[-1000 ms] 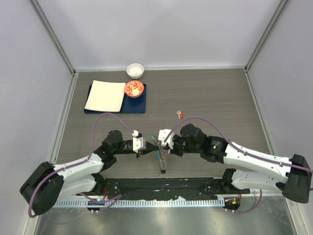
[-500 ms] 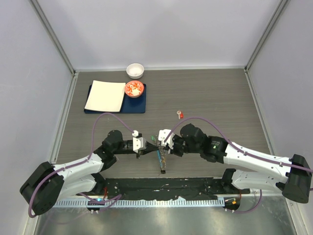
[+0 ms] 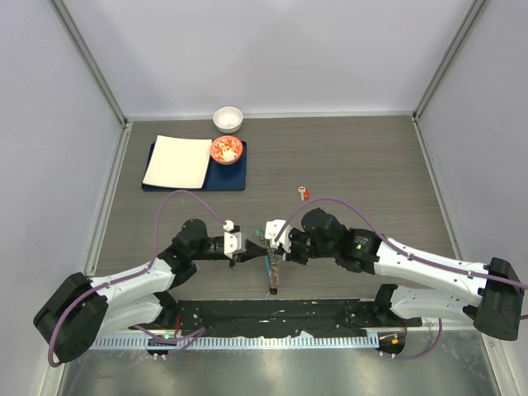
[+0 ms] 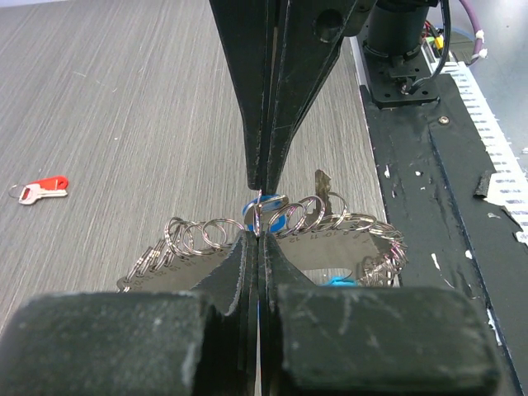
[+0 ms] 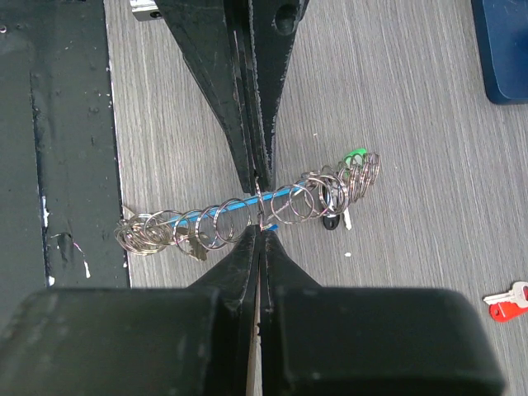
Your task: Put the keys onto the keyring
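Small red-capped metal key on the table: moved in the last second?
No. The red-capped key keeps the same gap to the dark blue tray in the top view, apart from the metal keyring.

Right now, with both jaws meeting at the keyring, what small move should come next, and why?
Probably ease the two tips slightly apart to spread the loop they pinch. Both jaws are shut tip to tip on one thin loop of the keyring, and the red key lies loose, away from it, not yet threaded.
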{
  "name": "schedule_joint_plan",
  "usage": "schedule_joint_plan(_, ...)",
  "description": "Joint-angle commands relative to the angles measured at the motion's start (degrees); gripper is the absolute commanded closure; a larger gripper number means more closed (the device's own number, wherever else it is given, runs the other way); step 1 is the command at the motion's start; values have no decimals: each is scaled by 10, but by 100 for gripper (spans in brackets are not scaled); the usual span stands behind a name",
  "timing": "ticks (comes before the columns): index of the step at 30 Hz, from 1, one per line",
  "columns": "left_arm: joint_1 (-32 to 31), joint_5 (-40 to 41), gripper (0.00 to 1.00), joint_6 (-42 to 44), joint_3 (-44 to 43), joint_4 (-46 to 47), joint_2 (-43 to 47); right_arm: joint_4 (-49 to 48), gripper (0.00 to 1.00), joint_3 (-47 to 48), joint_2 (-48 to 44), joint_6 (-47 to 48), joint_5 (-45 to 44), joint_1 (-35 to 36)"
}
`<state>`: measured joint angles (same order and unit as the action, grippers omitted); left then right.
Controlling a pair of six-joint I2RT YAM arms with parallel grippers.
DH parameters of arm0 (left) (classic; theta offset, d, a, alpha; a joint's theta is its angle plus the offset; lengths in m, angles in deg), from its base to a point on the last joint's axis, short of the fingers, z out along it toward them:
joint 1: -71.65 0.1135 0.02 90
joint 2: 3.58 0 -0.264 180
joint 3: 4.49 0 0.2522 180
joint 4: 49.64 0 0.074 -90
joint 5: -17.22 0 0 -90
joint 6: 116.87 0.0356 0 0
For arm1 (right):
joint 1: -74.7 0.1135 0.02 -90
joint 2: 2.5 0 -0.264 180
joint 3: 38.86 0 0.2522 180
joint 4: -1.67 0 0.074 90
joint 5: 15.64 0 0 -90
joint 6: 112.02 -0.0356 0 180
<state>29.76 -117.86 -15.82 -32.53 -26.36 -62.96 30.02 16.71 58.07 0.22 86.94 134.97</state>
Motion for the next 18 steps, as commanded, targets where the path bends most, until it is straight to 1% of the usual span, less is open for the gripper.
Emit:
schedule_joint_plan(1, -2, -24, 100, 5, -19, 44, 8, -37, 99, 31, 2, 5, 16, 1)
schedule_joint_plan(12, -5, -14, 100, -6, -26, 39, 2, -35, 99, 38, 7, 7, 18, 1)
schedule_joint_plan(18, -11, 21, 100, -15, -45, -5, 0, -25, 99, 46, 12, 11, 16, 1)
